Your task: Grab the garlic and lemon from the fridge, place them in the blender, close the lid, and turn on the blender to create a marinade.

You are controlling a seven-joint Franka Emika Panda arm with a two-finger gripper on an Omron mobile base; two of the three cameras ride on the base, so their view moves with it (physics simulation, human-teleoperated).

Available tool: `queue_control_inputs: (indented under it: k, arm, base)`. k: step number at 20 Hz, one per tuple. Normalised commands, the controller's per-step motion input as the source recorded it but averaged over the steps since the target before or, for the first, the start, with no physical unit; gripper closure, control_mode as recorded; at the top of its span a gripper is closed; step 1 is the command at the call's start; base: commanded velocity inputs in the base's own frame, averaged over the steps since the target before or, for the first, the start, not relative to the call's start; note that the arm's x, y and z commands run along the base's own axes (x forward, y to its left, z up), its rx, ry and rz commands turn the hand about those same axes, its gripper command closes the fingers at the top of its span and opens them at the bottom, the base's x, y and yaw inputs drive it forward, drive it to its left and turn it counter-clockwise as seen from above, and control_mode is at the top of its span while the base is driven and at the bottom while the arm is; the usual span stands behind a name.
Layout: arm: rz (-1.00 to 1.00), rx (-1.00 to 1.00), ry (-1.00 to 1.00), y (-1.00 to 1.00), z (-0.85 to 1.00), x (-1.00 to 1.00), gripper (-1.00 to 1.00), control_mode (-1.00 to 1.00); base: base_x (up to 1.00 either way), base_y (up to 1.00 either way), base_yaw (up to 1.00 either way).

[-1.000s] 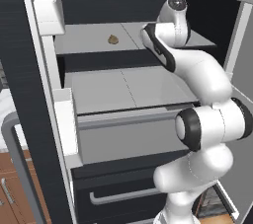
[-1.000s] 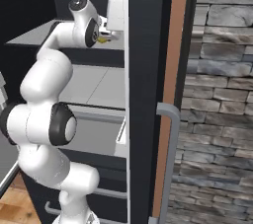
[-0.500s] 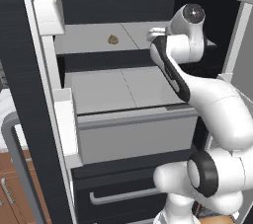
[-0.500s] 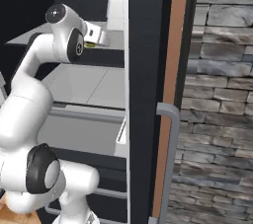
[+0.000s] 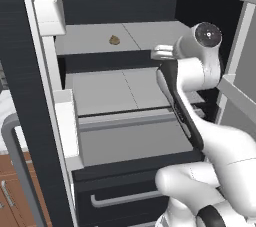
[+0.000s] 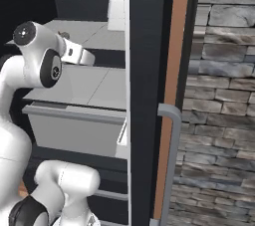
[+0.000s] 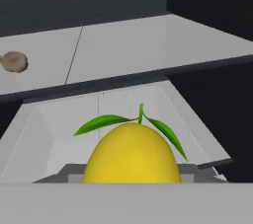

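Lemon at six o'clock of the hand view looks smooth and waxy, slightly glossy, with shiny green leaves. Garlic at nine o'clock reads dull, papery, lumpy. Fridge shelves look like matt light-grey plastic; its outer panel is dark and flat. Handle at four o'clock looks like satin grey metal. Stone wall at three o'clock is rough. Arm is glossy white plastic.

a grey stone wall stands right, what looks like wooden cabinetry low left.
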Motion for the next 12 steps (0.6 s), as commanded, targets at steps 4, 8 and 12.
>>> queue_control_inputs:
  k: [4, 8, 12]
  arm:
    - [0.0, 0.0, 0.0, 0.18, -0.55, -1.0, 1.0, -1.0]
    - [-0.02, 0.0, 0.03, 0.11, -0.38, -1.0, 1.0, -1.0]
    - [-0.01, 0.0, 0.06, 0.0, -0.14, -0.96, 1.0, -1.0]
  base:
    - [0.0, 0.0, 0.0]
    - [0.0, 0.0, 0.0]
    - [0.0, 0.0, 0.0]
